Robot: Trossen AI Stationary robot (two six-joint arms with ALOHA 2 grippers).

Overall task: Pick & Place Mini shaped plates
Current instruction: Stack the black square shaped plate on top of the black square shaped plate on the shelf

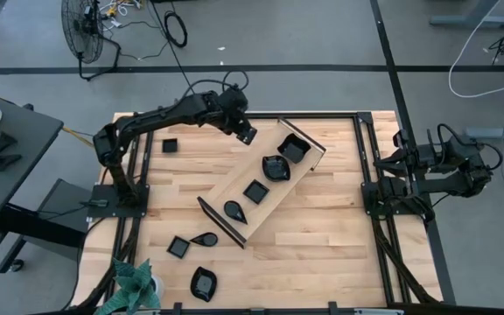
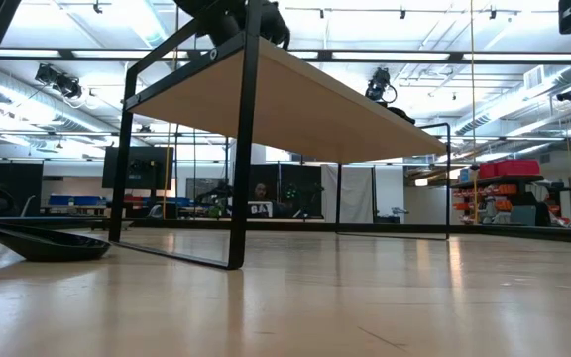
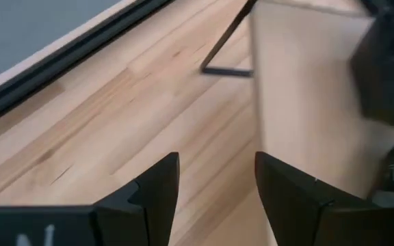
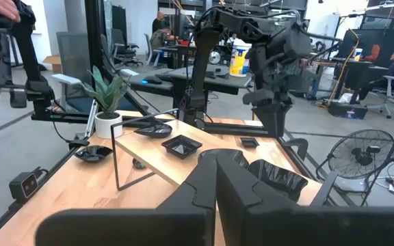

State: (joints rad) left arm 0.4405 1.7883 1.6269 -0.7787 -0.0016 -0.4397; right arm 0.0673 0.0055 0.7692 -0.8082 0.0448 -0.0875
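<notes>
The left gripper (image 1: 246,134) hangs over the far part of the tabletop (image 1: 322,227), just beside the far end of the long light-wood shelf (image 1: 239,192). Its jaws stand apart with nothing between them; the left wrist view shows only bare wood in the gap and the shelf's pale edge just beside one of the fingers (image 3: 289,198). The right gripper (image 1: 383,163) waits well apart at the right edge of the tabletop, folded back by its base, its jaws pressed together and empty.

Four mini shaped plates lie in a row on top of the shelf: a square one (image 1: 293,150) at the far end, a wavy-rimmed one (image 1: 275,167), a smaller square (image 1: 255,191) and a teardrop (image 1: 234,210) toward the near end. Four more sit on the bare tabletop: a small square (image 1: 170,145) at the far left, then near the front edge another square (image 1: 178,248), a leaf shape (image 1: 205,239) beside it, and a rounded dish (image 1: 203,283) closest to the edge.

The raised shelf stands on black metal legs, diagonally on the planked wooden tabletop. A potted plant (image 1: 132,284) stands at the near left corner. Beyond the tabletop, a floor fan (image 1: 81,28) and loose cables (image 1: 175,28) lie on the grey floor, and the right wrist view shows seated people among desks and chairs in the room.
</notes>
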